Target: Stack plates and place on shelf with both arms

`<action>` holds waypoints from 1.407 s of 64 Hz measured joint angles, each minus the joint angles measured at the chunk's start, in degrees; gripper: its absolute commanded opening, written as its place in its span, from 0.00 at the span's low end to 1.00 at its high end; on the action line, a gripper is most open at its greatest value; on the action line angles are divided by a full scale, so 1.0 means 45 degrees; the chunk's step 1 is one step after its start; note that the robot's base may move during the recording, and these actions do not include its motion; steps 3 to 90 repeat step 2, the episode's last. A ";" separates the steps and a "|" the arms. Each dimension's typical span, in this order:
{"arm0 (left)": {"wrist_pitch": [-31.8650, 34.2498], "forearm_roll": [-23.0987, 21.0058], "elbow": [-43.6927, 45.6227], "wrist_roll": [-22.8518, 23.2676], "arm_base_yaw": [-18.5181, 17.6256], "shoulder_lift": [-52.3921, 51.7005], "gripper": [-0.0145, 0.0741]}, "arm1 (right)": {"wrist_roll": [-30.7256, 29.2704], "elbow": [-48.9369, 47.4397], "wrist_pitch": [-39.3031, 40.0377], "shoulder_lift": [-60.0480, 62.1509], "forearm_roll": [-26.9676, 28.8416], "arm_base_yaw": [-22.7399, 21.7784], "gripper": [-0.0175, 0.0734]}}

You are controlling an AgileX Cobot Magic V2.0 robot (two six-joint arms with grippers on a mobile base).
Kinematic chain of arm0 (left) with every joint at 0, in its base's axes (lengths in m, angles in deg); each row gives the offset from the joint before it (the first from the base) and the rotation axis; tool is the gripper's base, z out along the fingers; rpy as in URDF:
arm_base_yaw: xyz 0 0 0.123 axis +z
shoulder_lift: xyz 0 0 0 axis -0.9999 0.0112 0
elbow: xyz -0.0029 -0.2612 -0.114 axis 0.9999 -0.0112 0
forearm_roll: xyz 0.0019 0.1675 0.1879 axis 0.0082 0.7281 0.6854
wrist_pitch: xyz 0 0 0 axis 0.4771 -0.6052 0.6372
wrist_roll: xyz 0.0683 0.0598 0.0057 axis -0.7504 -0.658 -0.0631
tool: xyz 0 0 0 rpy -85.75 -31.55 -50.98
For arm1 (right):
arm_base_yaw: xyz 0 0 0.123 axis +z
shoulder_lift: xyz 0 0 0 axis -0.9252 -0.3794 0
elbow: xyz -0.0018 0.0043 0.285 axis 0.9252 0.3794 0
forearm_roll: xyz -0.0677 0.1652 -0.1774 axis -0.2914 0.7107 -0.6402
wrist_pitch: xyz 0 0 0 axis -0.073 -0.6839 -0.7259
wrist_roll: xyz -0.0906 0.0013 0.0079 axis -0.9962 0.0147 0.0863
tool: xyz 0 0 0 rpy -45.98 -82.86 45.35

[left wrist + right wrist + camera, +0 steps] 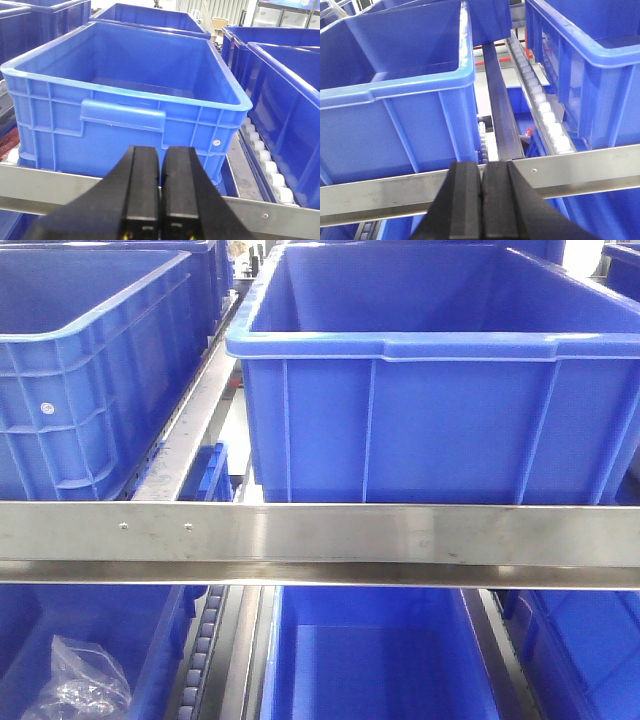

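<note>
No plates show in any view. My left gripper (160, 150) is shut with nothing between its black fingers; it hangs in front of the steel shelf rail (60, 185), facing a large empty blue crate (125, 120). My right gripper (482, 167) is also shut and empty, its tips just before the steel rail (385, 192), between a blue crate (395, 115) on the left and another blue crate (590, 65) on the right. Neither arm appears in the front view.
The front view shows a steel shelf rail (320, 535) across the middle, two blue crates (430, 390) (80, 360) on the upper level and more crates (370, 660) below. A clear plastic bag (80, 685) lies in the lower left crate. White roller tracks (545, 110) run between the crates.
</note>
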 measured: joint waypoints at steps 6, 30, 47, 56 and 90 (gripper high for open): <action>0.0020 0.0000 0.0000 0.0000 0.0000 0.0000 0.27 | 0.0000 0.0000 0.0000 0.0000 0.0000 0.0000 0.25; 0.0020 0.0000 0.0000 0.0000 0.0000 0.0000 0.27 | 0.0000 0.0000 0.0000 0.0000 0.0000 0.0000 0.25; 0.0020 0.0000 0.0000 0.0000 0.0000 0.0000 0.27 | 0.0000 0.0000 0.0000 0.0000 0.0000 0.0000 0.25; 0.0020 0.0000 0.0000 0.0000 0.0000 0.0000 0.27 | 0.0000 0.0000 0.0000 0.0000 0.0000 0.0000 0.25; 0.0020 0.0000 0.0000 0.0000 0.0000 0.0000 0.27 | 0.0000 0.0000 0.0000 0.0000 0.0000 0.0000 0.25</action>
